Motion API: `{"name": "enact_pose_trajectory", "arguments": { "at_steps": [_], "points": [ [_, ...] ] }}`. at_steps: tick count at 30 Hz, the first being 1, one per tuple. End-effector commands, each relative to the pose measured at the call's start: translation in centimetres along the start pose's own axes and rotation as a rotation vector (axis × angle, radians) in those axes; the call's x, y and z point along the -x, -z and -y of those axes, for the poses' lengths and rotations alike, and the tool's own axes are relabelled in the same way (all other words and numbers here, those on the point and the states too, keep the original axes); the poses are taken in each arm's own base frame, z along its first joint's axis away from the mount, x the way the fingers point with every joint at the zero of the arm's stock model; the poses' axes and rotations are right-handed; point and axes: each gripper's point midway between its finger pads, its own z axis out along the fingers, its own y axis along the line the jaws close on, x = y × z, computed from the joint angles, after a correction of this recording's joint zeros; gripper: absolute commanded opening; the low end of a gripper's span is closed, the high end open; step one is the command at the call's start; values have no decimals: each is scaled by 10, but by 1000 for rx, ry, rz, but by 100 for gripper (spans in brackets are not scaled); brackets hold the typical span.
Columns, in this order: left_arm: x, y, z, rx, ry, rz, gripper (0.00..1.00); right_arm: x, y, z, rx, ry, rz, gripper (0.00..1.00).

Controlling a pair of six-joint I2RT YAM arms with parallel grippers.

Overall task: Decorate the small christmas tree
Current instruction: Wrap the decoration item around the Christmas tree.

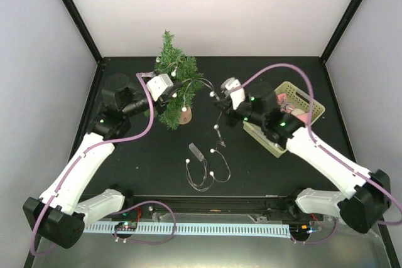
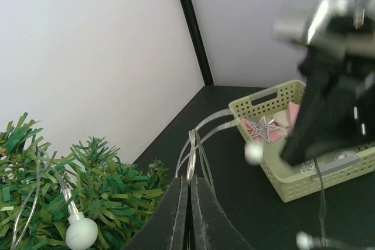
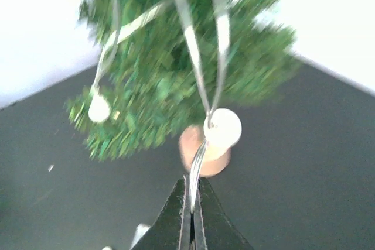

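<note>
Top external view: the small christmas tree (image 1: 175, 73) stands upright at the upper centre of the dark surface (image 1: 264, 167), near the back wall, on its round wooden stump base (image 1: 185, 116). The left fingers (image 1: 171, 90) reach across the front of the tree at mid height. The right fingers (image 1: 221, 100) hang just right of the tree, apart from its branches. A light string (image 1: 204, 171) of thin wire and small white bulbs drapes over the tree, runs across to the right fingers, and drops to a loose heap on the surface at lower centre. A pale green basket (image 1: 314, 106) sits at the right edge, partly under the right arm (image 1: 326, 155).

Left wrist view: the left fingers (image 2: 174, 215), at the bottom centre, are pressed together with strands of the light string pinched between their tips. The tree's green needles fill the lower left, with a white bulb (image 2: 81, 232) hanging among them. The basket stands at the right with a star ornament (image 2: 262, 128) inside; the right arm is a dark blur in front of it.

Right wrist view: the right fingers (image 3: 176, 218), at the bottom centre, are clamped on the wire with no gap between them. A white bulb (image 3: 223, 128) hangs on it just above their tips. The tree, blurred, fills the upper centre, and its stump base shows behind the bulb.
</note>
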Motion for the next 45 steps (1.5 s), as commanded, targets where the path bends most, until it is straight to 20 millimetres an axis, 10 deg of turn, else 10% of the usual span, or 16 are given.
{"name": "enact_pose_trajectory", "arguments": {
  "at_steps": [1, 12, 24, 36, 45],
  "points": [
    [4, -4, -6, 24, 2, 8, 1, 40, 45, 33, -133, 27, 32, 1],
    [6, -9, -22, 78, 45, -22, 2, 164, 82, 94, -263, 88, 204, 1],
    [12, -12, -22, 64, 50, -6, 3, 231, 42, 173, -330, 41, 303, 1],
    [17, -18, -23, 37, 65, -14, 18, 246, -8, 191, -224, -61, 345, 1],
    [56, -16, -33, 39, 111, 49, 38, 241, -22, 195, -201, -84, 332, 1]
  ]
}}
